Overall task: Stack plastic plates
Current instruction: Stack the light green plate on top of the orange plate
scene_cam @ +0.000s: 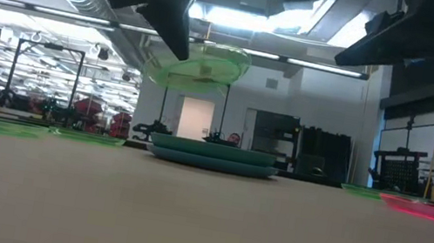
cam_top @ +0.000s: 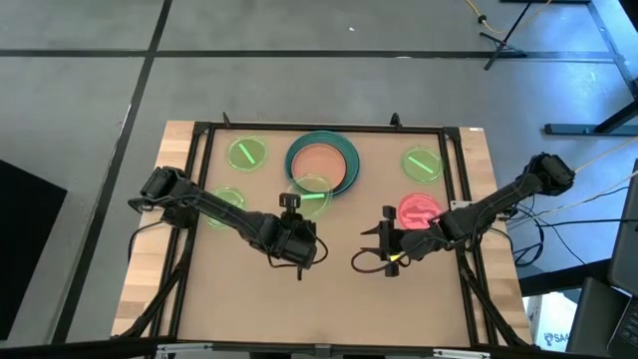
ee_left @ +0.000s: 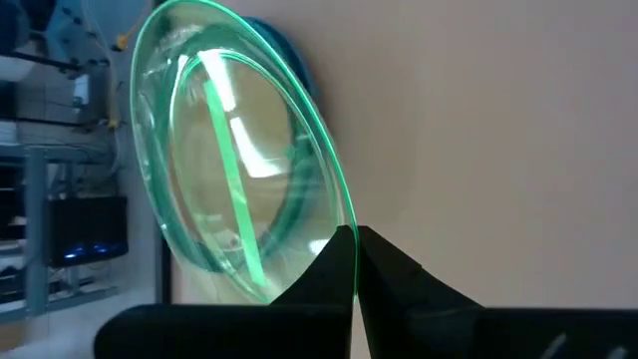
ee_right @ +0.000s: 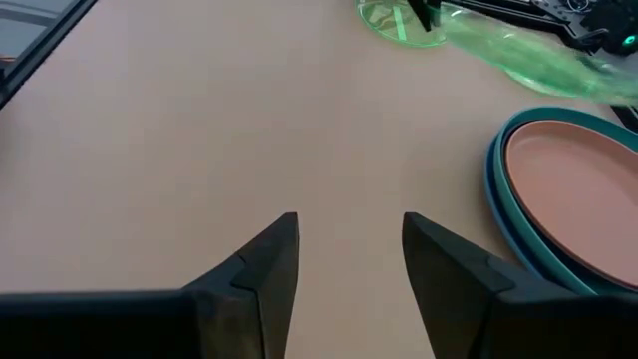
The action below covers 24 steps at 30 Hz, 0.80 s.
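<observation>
Left pincer (ee_left: 354, 261) clamped on green plate (ee_left: 234, 150), visibly airborne only from table level.

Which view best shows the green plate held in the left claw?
Left wrist view: the held plate fills it, rim pinched by the left claw. The low view shows it raised above the stack; the high view overlaps the stack; the right wrist view blurs it.

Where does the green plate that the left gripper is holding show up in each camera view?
High view: the held green plate, centre, overlapping the near rim of the big plate stack.
Low view: raised in the air, upper centre, above the stack.
Left wrist view: fills the picture's left, rim pinched by the left gripper.
Right wrist view: top right, blurred.
Shared landmark: the big plate stack.
</observation>
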Available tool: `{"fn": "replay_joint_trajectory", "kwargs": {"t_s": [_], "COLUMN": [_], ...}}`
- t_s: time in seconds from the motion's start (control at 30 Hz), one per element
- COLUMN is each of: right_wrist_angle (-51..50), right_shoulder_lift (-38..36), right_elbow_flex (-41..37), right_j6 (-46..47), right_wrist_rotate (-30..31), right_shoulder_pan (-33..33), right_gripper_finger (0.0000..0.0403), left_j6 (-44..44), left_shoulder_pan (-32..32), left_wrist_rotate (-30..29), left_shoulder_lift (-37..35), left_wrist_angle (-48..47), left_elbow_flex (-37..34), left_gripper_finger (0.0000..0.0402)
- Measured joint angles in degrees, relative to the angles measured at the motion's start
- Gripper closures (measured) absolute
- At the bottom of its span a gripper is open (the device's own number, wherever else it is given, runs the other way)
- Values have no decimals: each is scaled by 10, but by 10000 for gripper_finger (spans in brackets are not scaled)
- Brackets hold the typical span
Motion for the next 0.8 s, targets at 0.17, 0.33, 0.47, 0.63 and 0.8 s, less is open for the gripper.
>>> {"fn": "replay_joint_trajectory", "kwargs": {"t_s": [0.17,0.33,0.47,0.63,0.8], "right_wrist_angle": [0,0,0,0,0], "right_shoulder_lift": [0,0,0,0,0], "right_elbow_flex": [0,0,0,0,0], "right_j6": [0,-2,-10,-11,-11], "right_wrist_rotate": [0,1,27,35,34], "right_shoulder_pan": [0,0,0,0,0], "right_gripper_finger": [233,233,233,233,233], "left_j6": [10,67,130,182,208], "left_shoulder_pan": [19,69,117,171,207], "left_wrist_rotate": [-47,-29,7,67,98], "left_shoulder_lift": [0,0,0,0,0], "left_wrist_angle": [11,81,178,279,327], "left_elbow_flex": [-6,-49,-101,-155,-179], "left_gripper_finger": [401,401,401,401,401]}}
